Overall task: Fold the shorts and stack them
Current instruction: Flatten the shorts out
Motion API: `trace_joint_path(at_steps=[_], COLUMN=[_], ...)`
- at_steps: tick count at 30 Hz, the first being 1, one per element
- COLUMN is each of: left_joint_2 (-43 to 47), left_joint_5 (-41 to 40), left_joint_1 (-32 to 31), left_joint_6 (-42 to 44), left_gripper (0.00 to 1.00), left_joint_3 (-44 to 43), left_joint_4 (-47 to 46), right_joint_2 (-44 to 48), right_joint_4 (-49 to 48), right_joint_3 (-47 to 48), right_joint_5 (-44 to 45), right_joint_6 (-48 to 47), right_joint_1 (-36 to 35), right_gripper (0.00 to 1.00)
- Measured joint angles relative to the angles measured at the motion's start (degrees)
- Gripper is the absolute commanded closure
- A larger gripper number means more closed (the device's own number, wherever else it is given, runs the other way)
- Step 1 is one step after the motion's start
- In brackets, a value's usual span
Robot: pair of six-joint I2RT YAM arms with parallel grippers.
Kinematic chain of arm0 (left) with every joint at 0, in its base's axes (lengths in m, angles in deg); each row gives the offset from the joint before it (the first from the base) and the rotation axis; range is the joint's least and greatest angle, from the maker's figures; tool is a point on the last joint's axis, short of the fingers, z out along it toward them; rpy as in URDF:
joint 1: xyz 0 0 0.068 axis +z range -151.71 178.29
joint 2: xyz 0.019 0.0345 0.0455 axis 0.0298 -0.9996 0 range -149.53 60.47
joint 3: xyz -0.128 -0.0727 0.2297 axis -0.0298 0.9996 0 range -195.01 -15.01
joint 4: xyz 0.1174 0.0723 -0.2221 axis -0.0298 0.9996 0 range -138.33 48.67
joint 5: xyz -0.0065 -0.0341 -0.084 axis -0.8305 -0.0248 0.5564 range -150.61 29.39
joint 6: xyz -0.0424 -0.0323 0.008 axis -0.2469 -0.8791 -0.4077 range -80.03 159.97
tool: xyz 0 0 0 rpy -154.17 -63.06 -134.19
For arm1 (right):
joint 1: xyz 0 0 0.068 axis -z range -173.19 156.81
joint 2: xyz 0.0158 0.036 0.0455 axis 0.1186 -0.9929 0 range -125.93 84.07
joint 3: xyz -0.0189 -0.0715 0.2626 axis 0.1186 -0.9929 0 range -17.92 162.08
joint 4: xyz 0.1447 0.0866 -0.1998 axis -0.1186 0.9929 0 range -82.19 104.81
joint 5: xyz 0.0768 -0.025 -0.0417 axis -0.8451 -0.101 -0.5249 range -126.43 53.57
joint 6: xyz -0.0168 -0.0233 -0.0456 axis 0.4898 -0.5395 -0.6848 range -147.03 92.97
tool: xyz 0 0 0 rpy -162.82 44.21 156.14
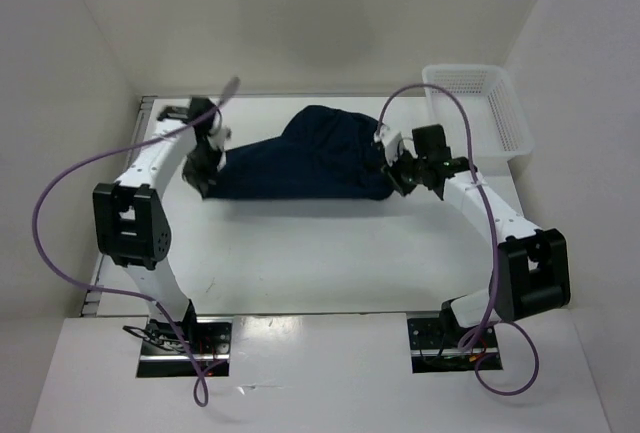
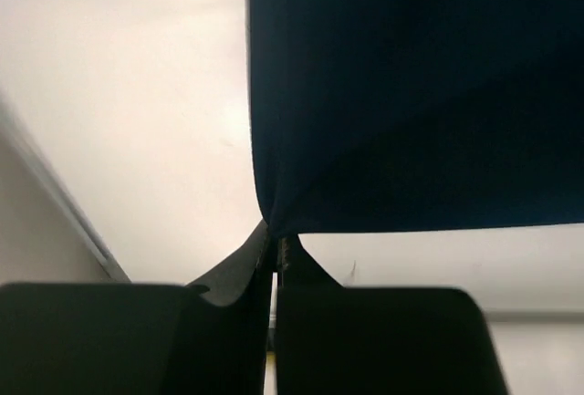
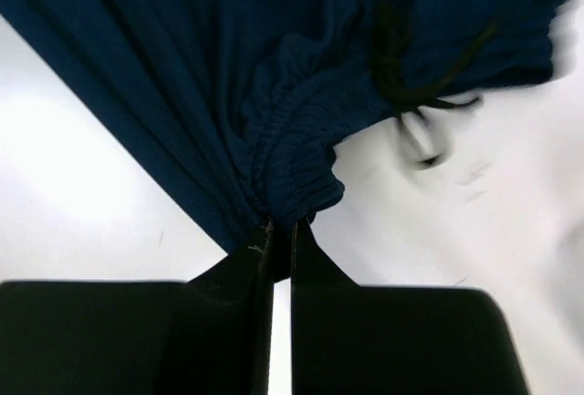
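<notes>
Shorts (image 1: 300, 158): they lie across the far half of the table (image 1: 300, 253), stretched between the two claws. The long axis runs left to right. The gathered waistband (image 3: 292, 149) is at the right end and a leg edge at the left. One fold of cloth bulges toward the far edge near the middle.

Left gripper (image 1: 205, 168): the fingers are closed tight on the left corner of the cloth, and the left wrist view shows fabric fanning out from the pinch.

Right gripper (image 1: 397, 171): the fingers are pinched shut on the waistband elastic. The dark drawstring (image 3: 411, 85) hangs loose just beyond it.

The near straight edge of the shorts runs roughly parallel to the table's near edge. You have a broad bare strip of white surface between that edge and the arm bases. On the far side the cloth comes close to the back edge.

A white mesh basket (image 1: 500, 103) sits at the far right corner, near the right claw and apart from the shorts. White walls (image 1: 60, 73) close in the table on the left, right and back.
</notes>
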Motion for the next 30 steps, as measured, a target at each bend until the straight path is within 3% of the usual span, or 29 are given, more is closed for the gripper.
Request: trace_joint_path(at_steps=[4,7,23,24,25,26,27,28,29,30], left_joint_2=[0.15,0.07,4.42,5.09,5.53,5.9,6.14,6.29,6.34,6.38], left_joint_5=[0.55,1.62,-0.76,-0.85,-0.9,-0.92,-0.94,-1.11,-1.77,-2.36], left_joint_1=[-6.08,-9.38,-14.14,-14.47,-14.86,-15.3,-15.72,-16.06,-16.31,-16.31], left_joint_6=[0.04,0.07,-0.02,-0.02,-0.02,-0.02,-0.02,0.11,0.13,0.2], left_gripper=[1.0,1.0,1.0,0.98,0.96,0.92,0.73,0.62,0.53,0.32], left_joint_3=[24.13,32.39,42.49,42.75,42.99,43.43,43.91,44.35,44.74,45.05], left_joint_4=[-1.05,-1.62,-5.86,-5.84,-5.73,-5.75,-5.73,-5.46,-4.98,-4.42], right_joint_2=[1.22,1.97,7.67,8.02,8.33,8.7,9.01,9.44,9.86,10.34], right_joint_4=[4.76,6.58,16.61,17.51,18.23,18.78,19.28,19.98,20.68,21.46], right_joint_3=[-9.25,-12.33,-19.3,-19.3,-19.32,-19.3,-19.32,-19.3,-19.3,-19.3], right_joint_5=[-0.68,-0.55,2.1,2.01,1.99,1.9,1.92,2.08,2.54,3.15], right_joint_6=[-7.87,-13.18,-33.48,-34.03,-34.56,-34.64,-34.97,-35.54,-35.74,-35.93], right_joint_1=[0.02,-0.17,-3.08,-3.17,-3.17,-3.17,-3.17,-3.17,-3.17,-3.15], right_gripper=[1.0,1.0,0.99,0.94,0.72,0.57,0.49,0.37,0.36,0.36])
